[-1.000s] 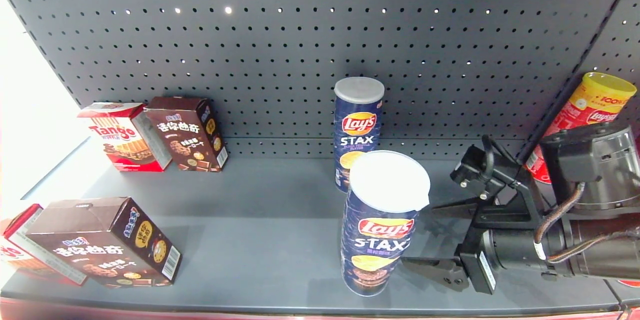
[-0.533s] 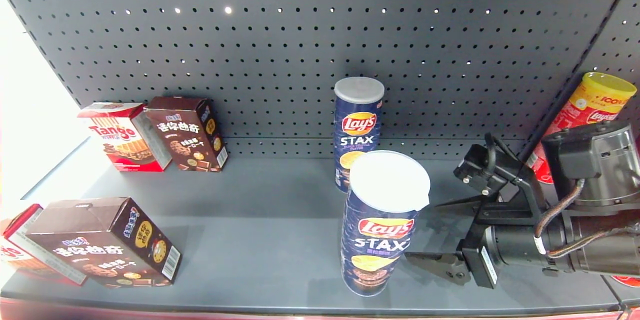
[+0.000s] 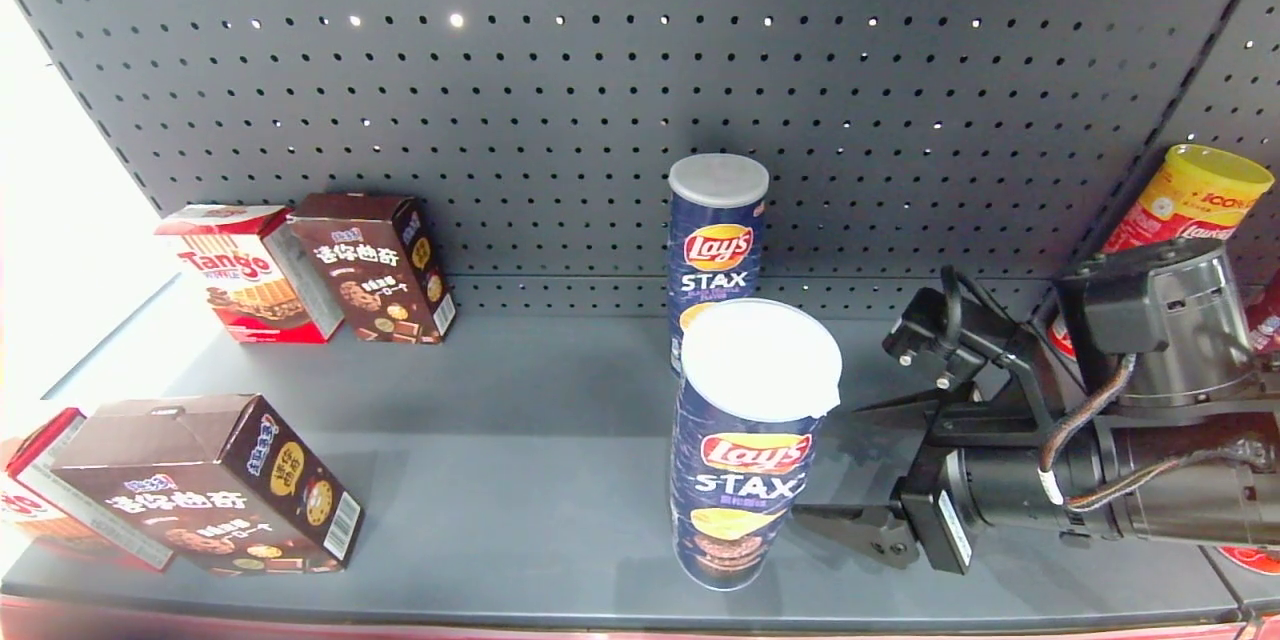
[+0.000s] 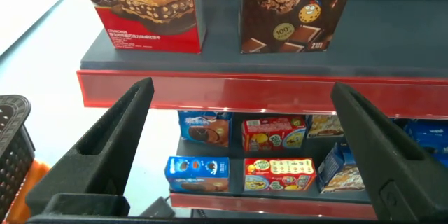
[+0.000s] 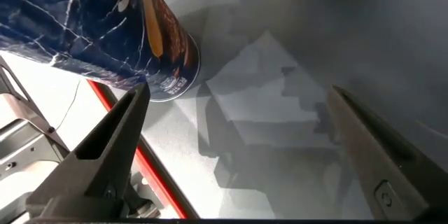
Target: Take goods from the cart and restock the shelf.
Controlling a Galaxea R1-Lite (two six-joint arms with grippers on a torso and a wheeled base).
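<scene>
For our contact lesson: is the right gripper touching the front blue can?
Cannot tell. In the right wrist view a right gripper fingertip overlaps the base of the front blue can; neither contact nor gap shows plainly.

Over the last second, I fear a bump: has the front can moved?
Yes. The front can has slid slightly toward the robot's left, now covering more of the fixed back can.

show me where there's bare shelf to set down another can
The widest bare stretch of shelf runs between the boxes on the left and the blue cans. Right of them is crowded: the open right gripper sits beside the front can, a yellow-lidded can behind.
</scene>
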